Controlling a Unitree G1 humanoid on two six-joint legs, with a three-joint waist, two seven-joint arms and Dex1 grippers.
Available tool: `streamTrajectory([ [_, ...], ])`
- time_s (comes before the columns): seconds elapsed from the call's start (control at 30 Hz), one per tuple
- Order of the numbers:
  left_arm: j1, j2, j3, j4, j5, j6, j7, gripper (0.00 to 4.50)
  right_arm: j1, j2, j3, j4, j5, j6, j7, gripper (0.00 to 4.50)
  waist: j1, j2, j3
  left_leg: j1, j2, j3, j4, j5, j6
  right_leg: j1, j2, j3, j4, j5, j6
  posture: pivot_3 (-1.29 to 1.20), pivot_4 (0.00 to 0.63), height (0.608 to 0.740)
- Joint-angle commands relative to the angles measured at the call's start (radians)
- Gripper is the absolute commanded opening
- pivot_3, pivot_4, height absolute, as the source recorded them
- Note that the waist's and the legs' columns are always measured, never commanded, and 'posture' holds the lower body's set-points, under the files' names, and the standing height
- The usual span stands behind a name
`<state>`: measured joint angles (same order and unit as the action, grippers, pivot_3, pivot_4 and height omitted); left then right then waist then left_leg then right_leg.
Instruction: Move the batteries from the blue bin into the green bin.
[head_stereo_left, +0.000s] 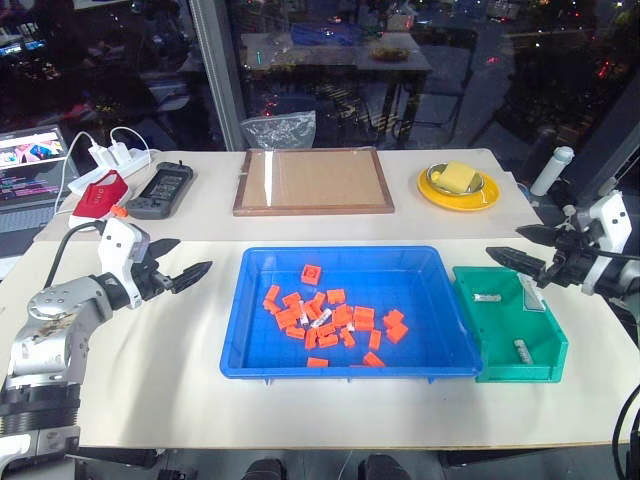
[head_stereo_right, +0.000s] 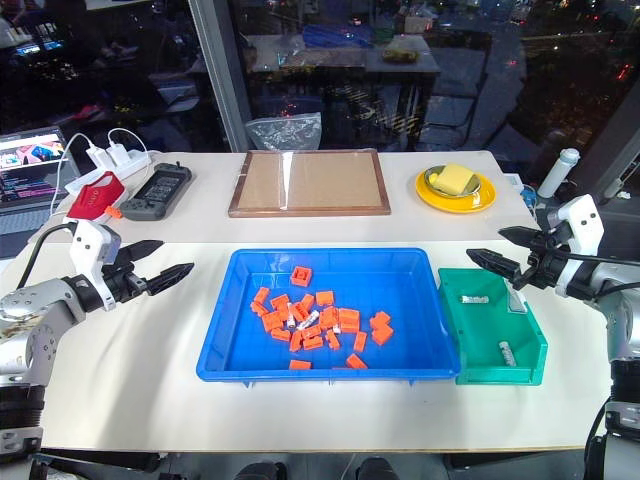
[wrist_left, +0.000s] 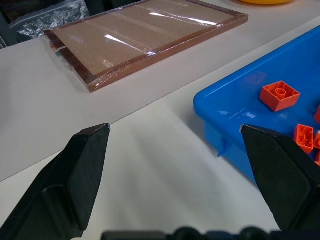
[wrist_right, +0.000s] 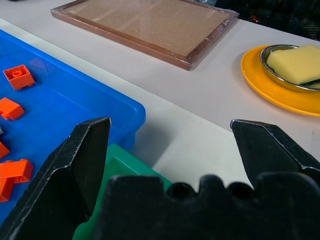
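Batteries (head_stereo_left: 322, 322) lie among orange blocks (head_stereo_left: 311, 273) in the blue bin (head_stereo_left: 420, 268), between and apart from both grippers; two more rest in the green bin (head_stereo_left: 548, 368). Left gripper (head_stereo_left: 189, 260) hovers wide open, empty, beside the blue bin; right gripper (head_stereo_left: 511, 244) spreads wide, empty, above the green bin's far edge.

- Blue bin (head_stereo_left: 250, 340): big shallow bright-blue tray with a raised rim, sitting flat mid-table, long side across. Pile of small orange blocks on its floor.
- Batteries in the blue bin (head_stereo_left: 322, 324): couple of little silver-white cylinders lying flat, tucked in among the orange pile near the middle. Hard to get an exact count, mostly buried.
- Green bin (head_stereo_left: 555, 340): smaller, deeper, rectangular, parked just beside the blue bin's right end. Clear label on the right wall.
- Batteries in the green bin (head_stereo_left: 488, 297): two already in there, one lying near the far end, the other (head_stereo_left: 520, 350) near the front end, well apart.
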<state>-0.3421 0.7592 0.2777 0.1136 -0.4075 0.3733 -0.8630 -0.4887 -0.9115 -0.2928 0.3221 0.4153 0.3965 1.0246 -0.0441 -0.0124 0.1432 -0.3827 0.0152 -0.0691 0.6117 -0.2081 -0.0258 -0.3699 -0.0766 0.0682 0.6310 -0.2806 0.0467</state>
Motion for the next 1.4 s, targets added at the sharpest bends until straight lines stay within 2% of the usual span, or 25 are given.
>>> streamTrajectory([
  [0.03, -0.011, 0.017, 0.009, -0.041, -0.021, -0.011, -0.028, 4.5, -0.012, -0.013, -0.034, -0.032, 0.025, 0.034, -0.016, 4.46, 0.0, 0.0, 0.0, 0.0, 0.0, 0.0, 0.0, 0.0, 0.0, 0.0, 0.0, 0.0, 0.0, 0.0, 0.0, 0.0, 0.15, 0.74],
  [0.23, -0.042, 0.108, -0.031, -0.157, -0.084, 0.094, -0.153, 4.5, -0.044, -0.033, -0.001, -0.112, 0.006, 0.156, -0.077, 4.46, 0.0, -0.001, 0.0, -0.001, 0.0, 0.0, 0.0, 0.0, 0.0, -0.001, 0.0, 0.0, 0.0, 0.0, 0.0, 0.0, 0.15, 0.74],
  [0.3, -0.053, 0.153, -0.061, -0.199, -0.1, 0.131, -0.214, 4.5, -0.044, -0.05, 0.041, -0.188, -0.014, 0.195, -0.08, 4.46, -0.001, 0.0, 0.001, 0.0, 0.0, 0.0, 0.0, 0.0, 0.0, -0.001, 0.0, 0.0, 0.0, 0.0, 0.0, 0.0, 0.15, 0.74],
  [0.4, -0.088, 0.293, -0.152, -0.281, -0.106, 0.221, -0.354, 4.5, -0.094, -0.089, 0.104, -0.396, 0.074, 0.393, -0.059, 4.46, -0.005, 0.0, 0.002, -0.001, 0.001, 0.0, 0.0, 0.0, 0.0, -0.002, 0.001, 0.0, 0.0, 0.0, 0.0, 0.0, 0.15, 0.74],
  [0.47, -0.114, 0.327, -0.177, -0.281, -0.091, 0.246, -0.359, 4.5, -0.127, -0.1, 0.12, -0.457, 0.098, 0.448, -0.054, 4.46, -0.007, 0.003, 0.006, -0.002, 0.001, 0.0, 0.0, 0.0, 0.0, -0.003, 0.001, 0.001, 0.001, 0.0, 0.0, 0.0, 0.15, 0.74],
  [0.63, -0.164, 0.309, -0.189, -0.288, -0.075, 0.295, -0.287, 4.5, -0.162, -0.129, 0.202, -0.595, 0.063, 0.518, -0.106, 4.46, 0.001, 0.003, 0.007, -0.001, 0.001, 0.0, -0.001, 0.0, 0.0, -0.002, 0.001, 0.0, 0.0, -0.001, 0.001, 0.0, 0.15, 0.74],
  [0.77, -0.203, 0.25, -0.14, -0.335, -0.133, 0.451, -0.159, 4.5, -0.273, -0.065, 0.33, -0.7, 0.155, 0.685, -0.091, 4.46, 0.001, 0.002, 0.008, -0.003, 0.001, 0.0, 0.001, 0.0, 0.0, -0.003, 0.001, 0.0, 0.0, -0.001, 0.001, 0.0, 0.15, 0.74],
  [0.9, -0.191, 0.288, -0.165, -0.384, -0.141, 0.461, -0.205, 4.5, -0.329, -0.019, 0.478, -0.733, 0.136, 0.729, -0.082, 4.46, -0.004, 0.002, 0.008, -0.002, 0.002, -0.001, 0.0, 0.0, 0.0, -0.003, 0.003, 0.0, 0.001, 0.0, 0.001, 0.0, 0.15, 0.74],
  [1.07, -0.145, 0.318, -0.144, -0.42, -0.168, 0.491, -0.217, 4.5, -0.313, 0.04, 0.632, -0.729, 0.064, 0.683, -0.096, 4.46, -0.001, 0.001, 0.009, -0.002, 0.001, -0.001, 0.0, 0.0, 0.001, -0.004, 0.002, 0.0, 0.001, 0.0, 0.001, 0.0, 0.15, 0.74],
  [1.17, -0.126, 0.324, -0.14, -0.462, -0.215, 0.566, -0.213, 4.5, -0.294, 0.113, 0.69, -0.679, 0.018, 0.648, -0.133, 4.46, 0.002, 0.0, 0.009, -0.003, 0.001, -0.001, 0.001, 0.0, 0.001, -0.004, 0.002, 0.0, 0.001, 0.0, 0.001, 0.0, 0.15, 0.74],
  [1.4, -0.133, 0.324, -0.157, -0.488, -0.224, 0.571, -0.195, 4.5, -0.286, 0.16, 0.801, -0.569, -0.134, 0.546, -0.15, 4.46, 0.002, 0.0, 0.009, -0.003, 0.001, -0.001, 0.001, 0.0, 0.0, -0.004, 0.002, 0.0, 0.001, 0.0, 0.001, 0.0, 0.15, 0.74],
])
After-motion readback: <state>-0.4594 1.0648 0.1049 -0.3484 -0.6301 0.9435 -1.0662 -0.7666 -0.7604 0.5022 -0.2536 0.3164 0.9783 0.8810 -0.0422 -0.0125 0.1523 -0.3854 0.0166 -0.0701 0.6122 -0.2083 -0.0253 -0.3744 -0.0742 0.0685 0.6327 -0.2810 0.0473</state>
